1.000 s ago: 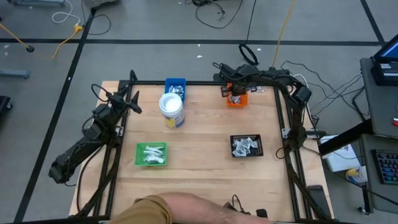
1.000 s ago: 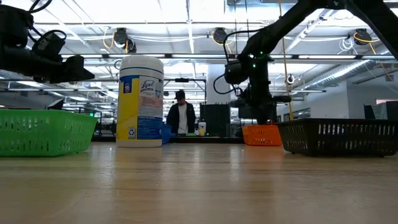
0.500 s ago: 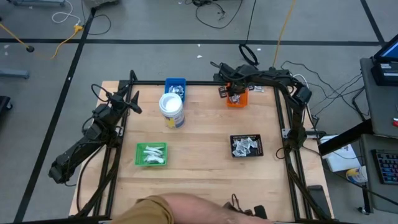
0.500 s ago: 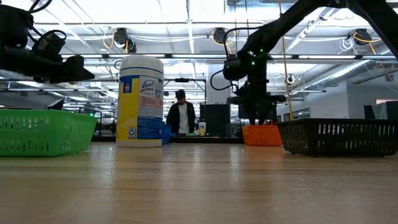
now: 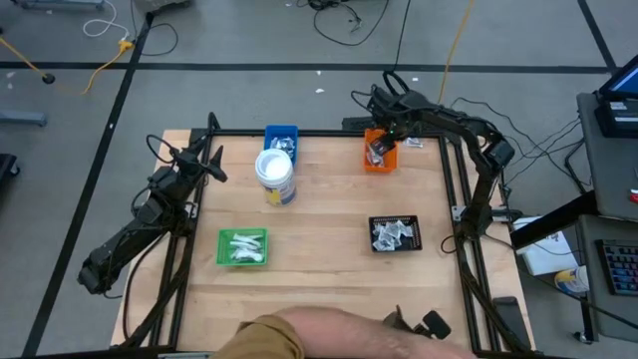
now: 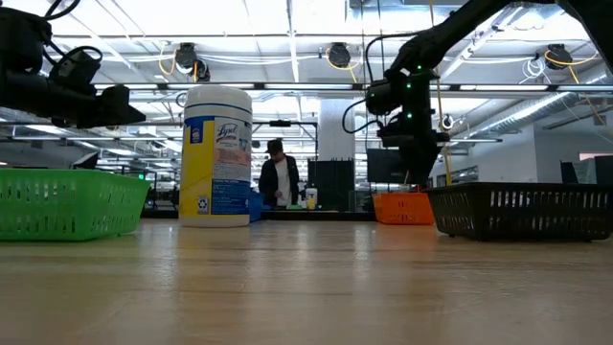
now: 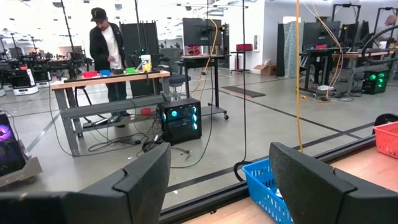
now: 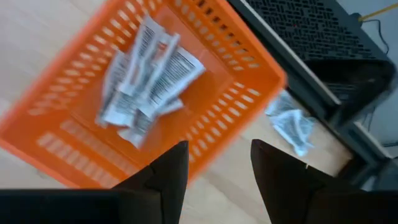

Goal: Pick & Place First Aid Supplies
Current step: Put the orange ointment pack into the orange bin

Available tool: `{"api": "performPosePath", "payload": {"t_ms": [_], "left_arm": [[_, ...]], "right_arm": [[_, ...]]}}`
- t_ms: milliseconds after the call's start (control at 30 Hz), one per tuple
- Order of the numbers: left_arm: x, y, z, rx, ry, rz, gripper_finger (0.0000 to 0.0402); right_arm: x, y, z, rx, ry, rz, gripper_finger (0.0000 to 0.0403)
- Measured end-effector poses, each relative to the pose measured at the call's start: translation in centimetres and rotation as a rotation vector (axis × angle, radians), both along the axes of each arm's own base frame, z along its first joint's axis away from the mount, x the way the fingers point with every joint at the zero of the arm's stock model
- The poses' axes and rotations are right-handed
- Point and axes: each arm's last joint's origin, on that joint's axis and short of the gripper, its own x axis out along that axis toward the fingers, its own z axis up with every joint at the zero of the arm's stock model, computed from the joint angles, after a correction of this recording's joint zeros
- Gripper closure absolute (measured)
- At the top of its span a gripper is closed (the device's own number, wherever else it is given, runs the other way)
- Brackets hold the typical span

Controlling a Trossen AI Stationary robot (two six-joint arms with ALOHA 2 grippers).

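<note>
Wooden table (image 5: 329, 269) under my arms: packets (image 8: 144, 78) lie in the orange tray (image 8: 239, 106) beneath my right gripper (image 8: 214, 168), jaws parted, empty. White tub (image 5: 275, 176) stands beside my left gripper (image 7: 217, 180), parked spread wide.

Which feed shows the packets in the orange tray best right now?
The right wrist view: the packets fill the orange tray just beyond the open right end effector. The high view shows them tiny; the low view shows only the tray's wall.

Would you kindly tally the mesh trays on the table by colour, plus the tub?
Green plastic mesh tray: 1
Blue plastic mesh tray: 1
Orange plastic mesh tray: 1
Black plastic mesh tray: 1
White cylindrical tub with blue label: 1
Total: 5
</note>
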Motion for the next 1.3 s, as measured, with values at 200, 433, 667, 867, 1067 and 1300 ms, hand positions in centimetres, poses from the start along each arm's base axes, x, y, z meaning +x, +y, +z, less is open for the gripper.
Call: {"api": "performPosePath", "payload": {"t_ms": [200,433,667,867,1067,1300], "left_arm": [[0.0,0.0,0.0,0.0,0.0,0.0,0.0128],[0.0,0.0,0.0,0.0,0.0,0.0,0.0128],[0.0,0.0,0.0,0.0,0.0,0.0,0.0128],[0.0,0.0,0.0,0.0,0.0,0.0,0.0128],[0.0,0.0,0.0,0.0,0.0,0.0,0.0128],[0.0,0.0,0.0,-0.001,0.0,0.0,0.0128]], "right_arm": [[-2.2,-0.7,1.0,-0.006,0.08,0.051,0.0241],[-4.6,-1.2,-0.1,-0.016,0.145,0.029,0.0244],[-6.2,-1.8,-3.3,-0.03,0.127,-0.017,0.0249],[-7.2,-2.6,-4.8,-0.073,0.11,0.012,0.0255],[-8.1,-3.1,-6.0,-0.084,0.112,0.029,0.0264],[-8.3,-3.9,-7.0,-0.093,0.112,0.037,0.0269]]}}
